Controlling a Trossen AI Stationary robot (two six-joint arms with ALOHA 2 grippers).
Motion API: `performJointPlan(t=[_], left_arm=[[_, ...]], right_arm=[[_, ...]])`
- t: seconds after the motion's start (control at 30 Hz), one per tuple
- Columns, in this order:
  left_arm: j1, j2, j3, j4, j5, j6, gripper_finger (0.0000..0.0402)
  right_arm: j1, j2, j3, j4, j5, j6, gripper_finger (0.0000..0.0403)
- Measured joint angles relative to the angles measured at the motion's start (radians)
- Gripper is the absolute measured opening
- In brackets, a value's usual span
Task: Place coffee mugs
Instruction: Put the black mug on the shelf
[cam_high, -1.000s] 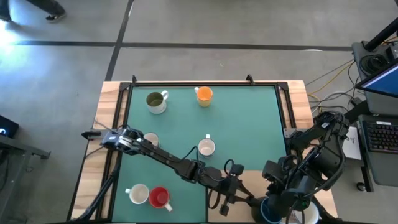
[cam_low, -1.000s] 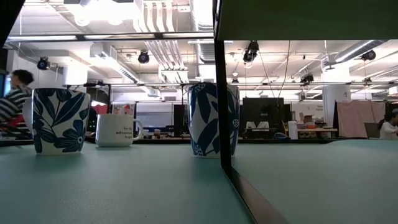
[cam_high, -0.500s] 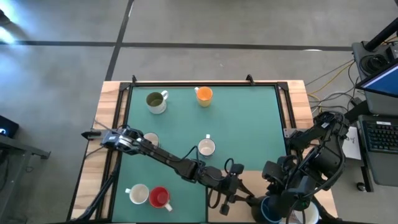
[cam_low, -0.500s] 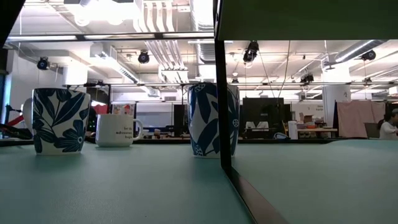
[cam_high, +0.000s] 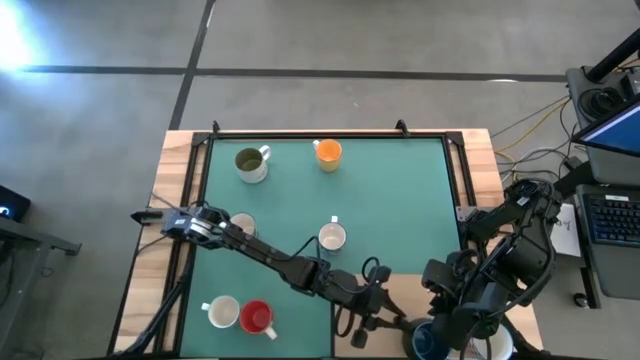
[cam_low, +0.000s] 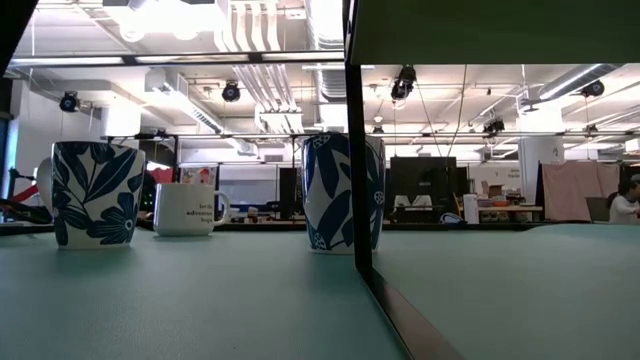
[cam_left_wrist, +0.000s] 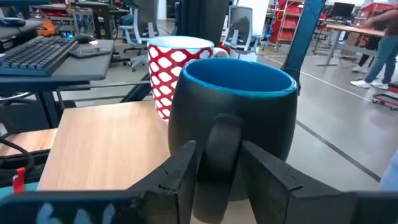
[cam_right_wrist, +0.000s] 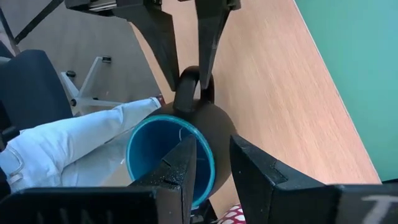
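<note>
Wooden surface (cam_left_wrist: 99, 146) edge carries the dark blue mug (cam_left_wrist: 233, 121): left hand (cam_left_wrist: 217, 177) straddles its handle, fingers slightly apart; right hand (cam_right_wrist: 208, 171) pinches its rim.

On the green mat of the surface (cam_high: 400, 200) the high view shows six mugs: one white mug with an olive-green inside (cam_high: 250, 162); one orange mug (cam_high: 327, 153); one red mug (cam_high: 257, 317); three white mugs, the first (cam_high: 332, 238) near the middle, the second (cam_high: 223, 312) beside the red one, the third (cam_high: 242, 226) partly under the left arm. Off the mat, on the bare wood, stand two more: one dark mug with a blue inside (cam_left_wrist: 236, 118); one white mug with a red pattern (cam_left_wrist: 174, 65) just behind it. Two arms reach there, each with one pincer: the left pincer (cam_left_wrist: 217, 180); the right pincer (cam_right_wrist: 208, 168).
</note>
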Motion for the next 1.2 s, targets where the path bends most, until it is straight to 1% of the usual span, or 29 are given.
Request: performJointPlan(t=[0.1, 0.2, 0.47, 0.53, 0.67, 0.87, 0.97, 1.1, 1.2], left_arm=[[0.001, 0.000, 0.000, -0.003, -0.002, 0.000, 0.0117], [0.001, 0.000, 0.000, -0.014, -0.002, 0.001, 0.0122], [0.001, -0.009, 0.003, -0.040, -0.008, 0.002, 0.0123], [0.000, -0.009, 0.024, -0.084, -0.008, 0.009, 0.0123], [0.000, -0.022, 0.098, -0.276, -0.015, 0.057, 0.0123], [0.000, -0.036, 0.298, -0.653, -0.025, 0.122, 0.0123], [0.000, -0.035, 0.377, -0.797, -0.026, 0.125, 0.0123], [-0.001, -0.037, 0.433, -0.940, -0.018, 0.126, 0.0123], [0.007, -0.042, 0.456, -1.045, 0.038, 0.116, 0.0123]], right_arm=[[0.000, 0.000, 0.000, 0.000, -0.006, 0.001, 0.0086], [0.001, 0.000, 0.000, 0.006, -0.036, 0.006, 0.0086], [0.035, 0.017, -0.002, 0.039, -0.047, 0.043, 0.0086], [0.043, 0.022, -0.002, 0.041, -0.047, 0.047, 0.0086], [0.051, 0.027, -0.010, 0.023, -0.052, 0.047, 0.0086], [0.051, 0.027, -0.018, -0.015, -0.051, 0.054, 0.0086], [0.052, 0.027, -0.020, -0.012, -0.049, 0.050, 0.0086], [0.053, 0.032, -0.033, -0.016, -0.002, 0.047, 0.0086], [0.052, 0.032, -0.056, -0.018, 0.021, 0.048, 0.0086]])
